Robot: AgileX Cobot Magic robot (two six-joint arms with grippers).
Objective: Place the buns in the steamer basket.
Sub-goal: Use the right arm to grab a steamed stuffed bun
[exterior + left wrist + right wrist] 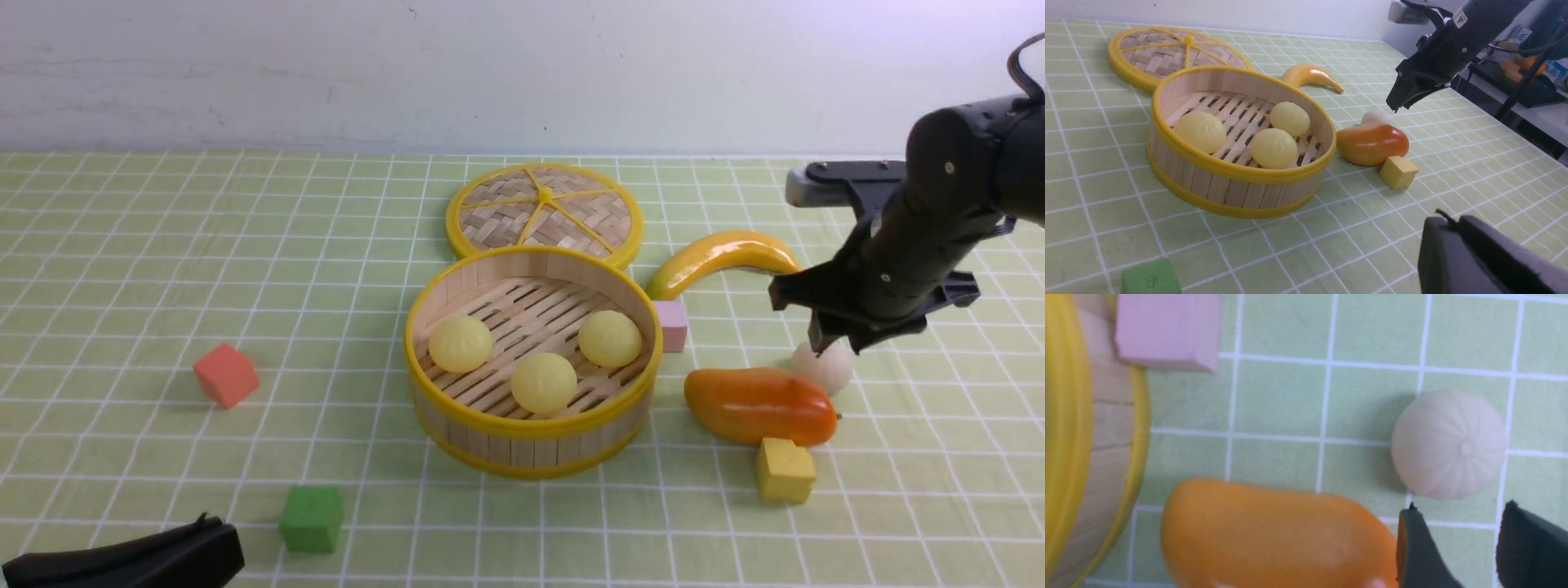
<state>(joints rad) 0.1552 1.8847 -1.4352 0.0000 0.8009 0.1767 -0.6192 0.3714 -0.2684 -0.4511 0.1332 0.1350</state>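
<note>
The left gripper (122, 559), nearest the camera and left of the steamer basket (531, 429), is seen with its fingers pressed together. Three pale yellow buns (543, 381) are held inside the basket. To the basket's right, the right gripper (834, 349) is poised with fingers spread, gripping nothing, just above the off-white bun (826, 371), which is found on the cloth (163, 245).

Black right arm (939, 237), pointed end effector (834, 348)

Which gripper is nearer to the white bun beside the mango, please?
Right. The right gripper hangs just above the white bun; the left gripper sits far away at the near left.
</note>
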